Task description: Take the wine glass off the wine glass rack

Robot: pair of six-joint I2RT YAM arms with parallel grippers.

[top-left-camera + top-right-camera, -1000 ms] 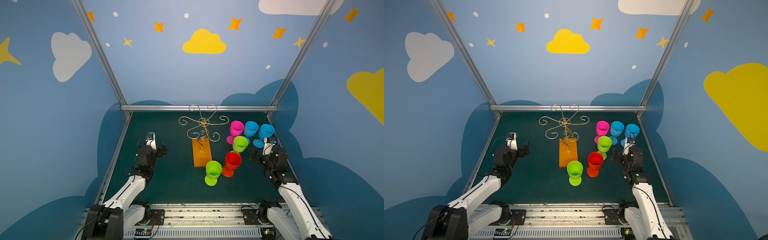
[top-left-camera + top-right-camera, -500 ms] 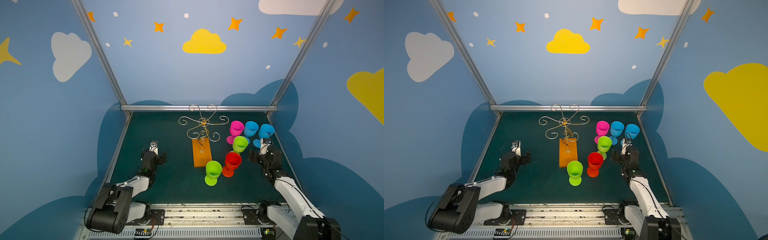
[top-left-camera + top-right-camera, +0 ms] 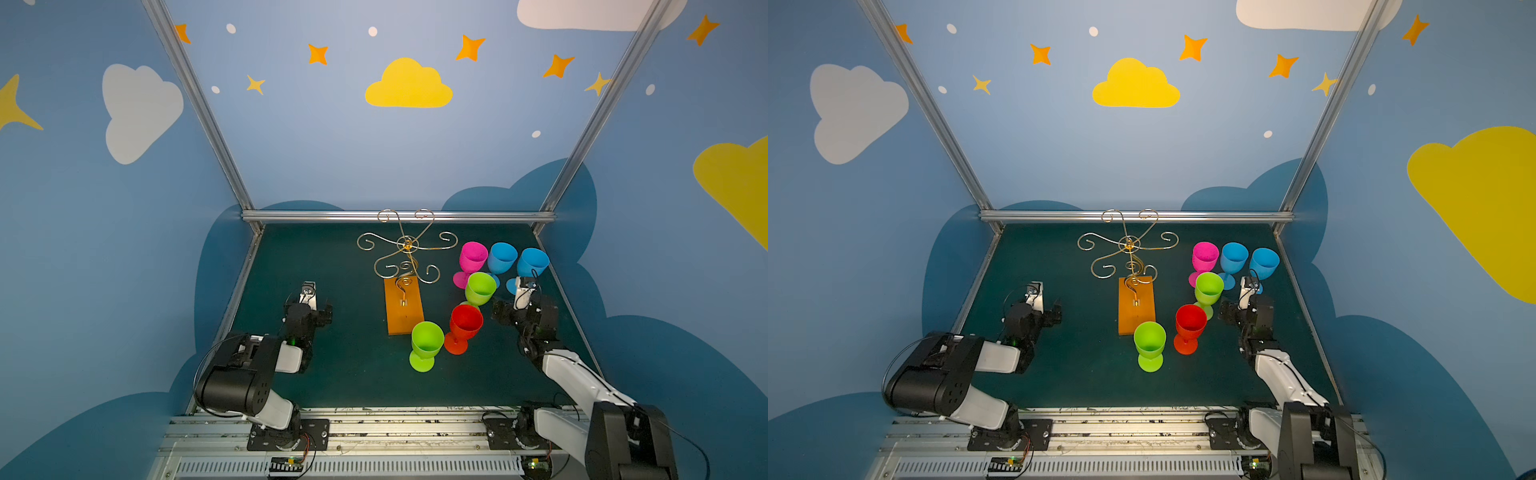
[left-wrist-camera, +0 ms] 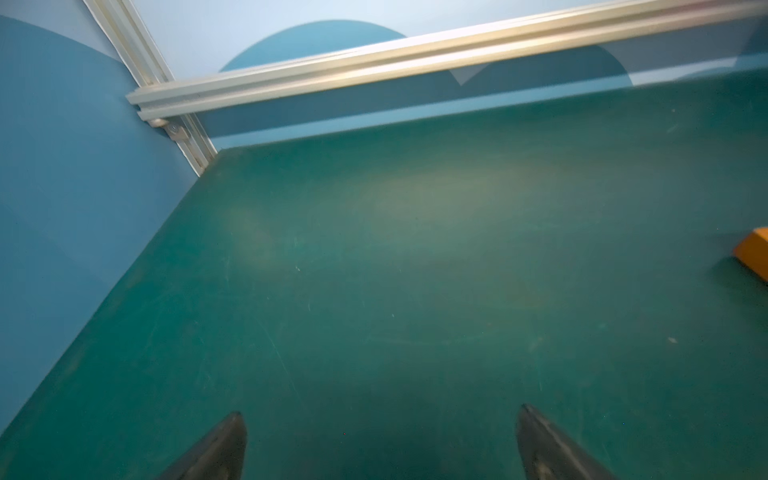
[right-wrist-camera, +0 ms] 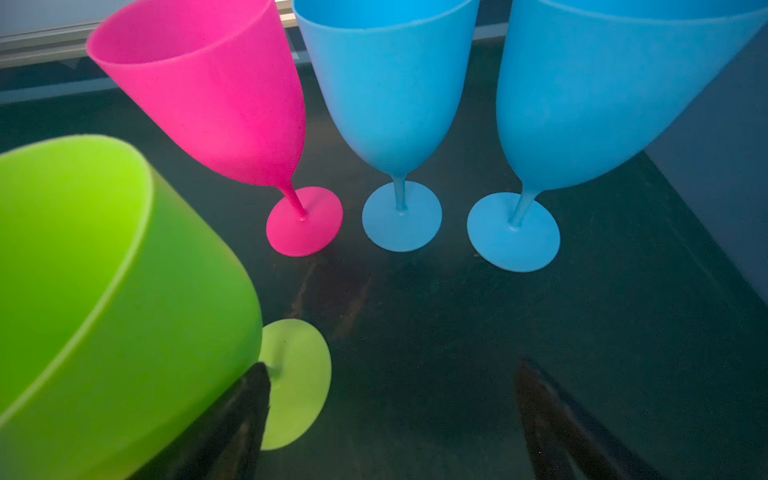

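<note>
The wine glass rack (image 3: 408, 245) is a gold wire stand on an orange base (image 3: 402, 309), and its curled arms carry nothing in both top views. Several wine glasses stand upright on the mat: pink (image 3: 473, 257), two blue (image 3: 502, 257), two green (image 3: 427, 338) and red (image 3: 466, 322). My left gripper (image 4: 380, 411) is open over bare mat, left of the base (image 4: 754, 253). My right gripper (image 5: 392, 372) is open with nothing between its fingers. One of its fingers (image 5: 249, 399) is next to the green glass (image 5: 104, 291), with the pink glass (image 5: 216, 95) and blue glasses (image 5: 390, 83) beyond.
Metal frame rails (image 3: 399, 216) and blue walls close the mat at the back and sides. The glasses crowd the right half around my right gripper (image 3: 521, 311). Bare mat (image 3: 353, 324) lies between my left gripper (image 3: 308, 311) and the base.
Both arms have folded back and down toward the front rail, the left one most. Both grippers stay open. The rack and the glasses have not moved.
</note>
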